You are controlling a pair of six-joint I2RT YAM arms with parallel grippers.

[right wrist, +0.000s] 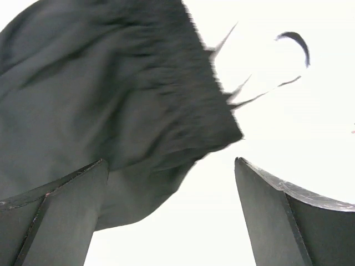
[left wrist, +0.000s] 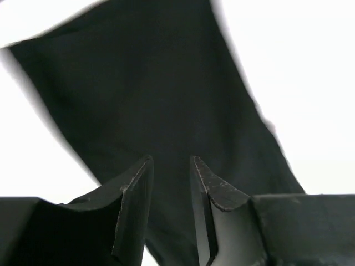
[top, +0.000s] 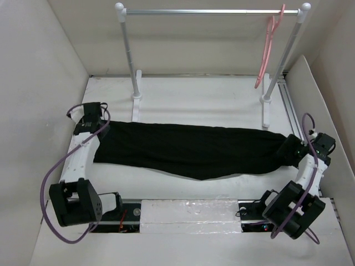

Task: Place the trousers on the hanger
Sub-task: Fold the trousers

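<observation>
The trousers (top: pixel 191 149) lie flat across the table, the hanger (top: pixel 269 47) hanging on the rail at one o'clock: nothing hung yet. The left gripper (left wrist: pixel 171 191) opens above the fabric; the right gripper (right wrist: pixel 169 216) gapes empty.

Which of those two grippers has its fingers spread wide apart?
The right gripper, at the trousers' drawstring end; a wide gap separates its fingers. The left gripper has only a narrow slit.

White table (top: pixel 194 100) (brightly lit), plain white walls (top: pixel 39 66), silver rail (top: pixel 211 11) at back.
</observation>
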